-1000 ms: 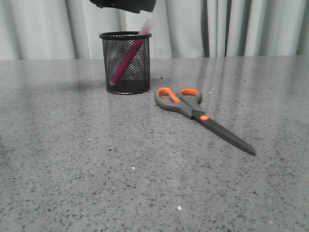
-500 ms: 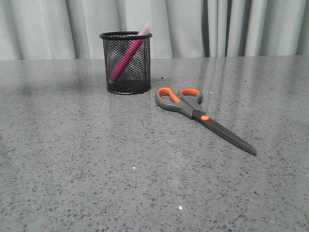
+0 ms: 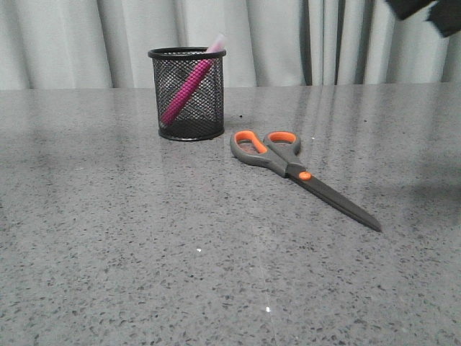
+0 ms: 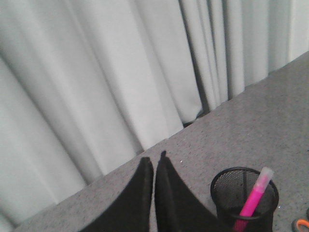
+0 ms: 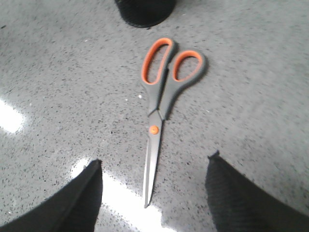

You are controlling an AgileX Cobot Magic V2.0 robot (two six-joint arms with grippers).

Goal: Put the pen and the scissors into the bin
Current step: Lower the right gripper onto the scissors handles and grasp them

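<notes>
The black mesh bin (image 3: pixel 187 94) stands at the back of the table. The pink pen (image 3: pixel 186 88) leans inside it, its whitish cap above the rim. The scissors (image 3: pixel 295 169) lie flat and closed to the right of the bin, handles toward it. My left gripper (image 4: pixel 154 162) is shut and empty, raised, with the bin (image 4: pixel 227 186) and pen (image 4: pixel 255 193) below and beside it. My right gripper (image 5: pixel 154 164) is open, above the scissors (image 5: pixel 161 96), its fingers on either side of the blade tip. The bin's base (image 5: pixel 145 12) shows beyond the handles.
Grey curtains (image 3: pixel 288 43) hang behind the speckled grey table (image 3: pixel 144 252). A dark part of my right arm (image 3: pixel 432 11) shows at the top right of the front view. An orange handle edge (image 4: pixel 301 224) shows in the left wrist view.
My left arm's dark shape above the bin has left the front view. A part of my right arm has come into its top right corner. Pen and scissors have not moved.
</notes>
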